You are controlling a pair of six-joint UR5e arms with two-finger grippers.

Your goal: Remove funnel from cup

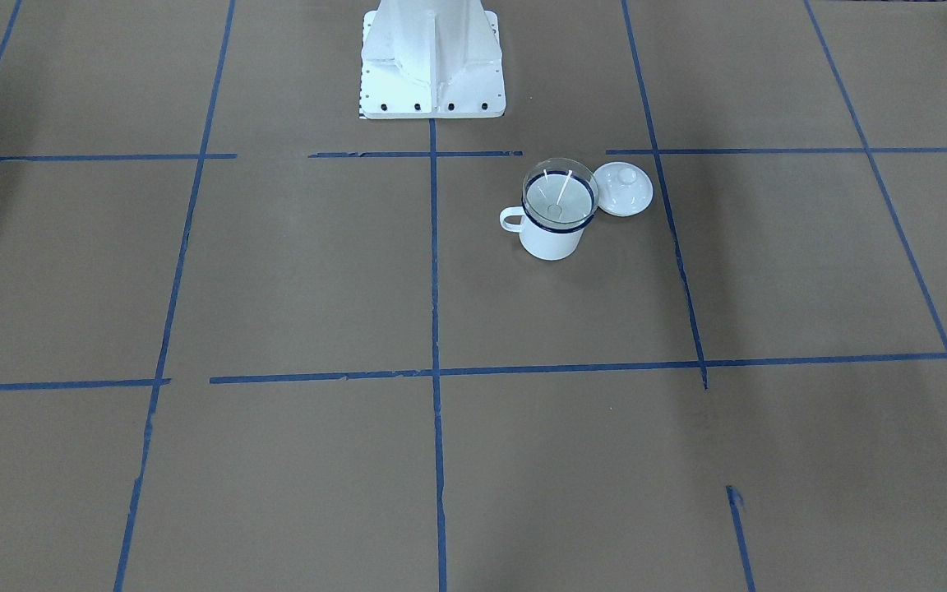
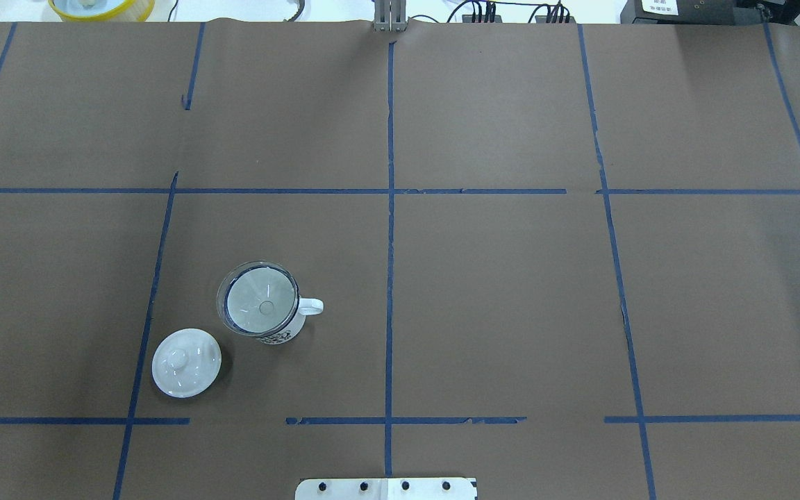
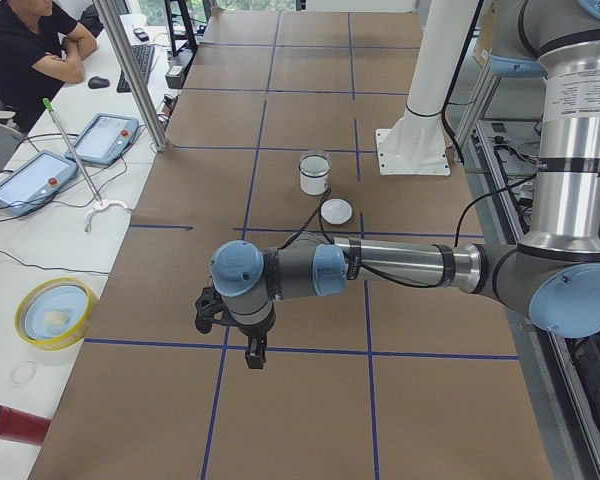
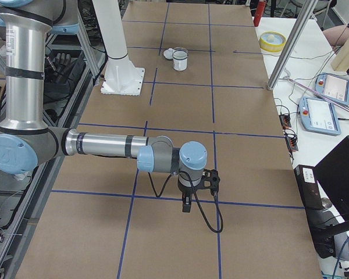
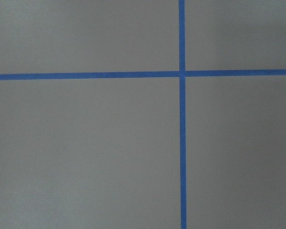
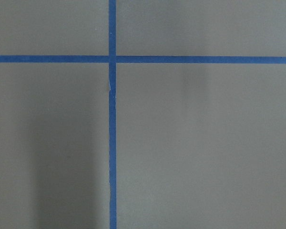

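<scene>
Overhead exterior: funnel (image 2: 259,300) sits upright, spout down, in the cup (image 2: 287,335) on the left half of the surface (image 2: 511,312). The lid (image 2: 186,362) lies just beside it.

Exterior left: left fingers (image 3: 252,356) hang over bare surface with nothing held. The cup is well apart, far beyond them. Can't tell how open they are.

Exterior right: right fingers (image 4: 187,204) are farther off. Same, can't tell.

Wrist views: tape (image 5: 182,143) only.

My call: the left arm takes it, from above.
</scene>
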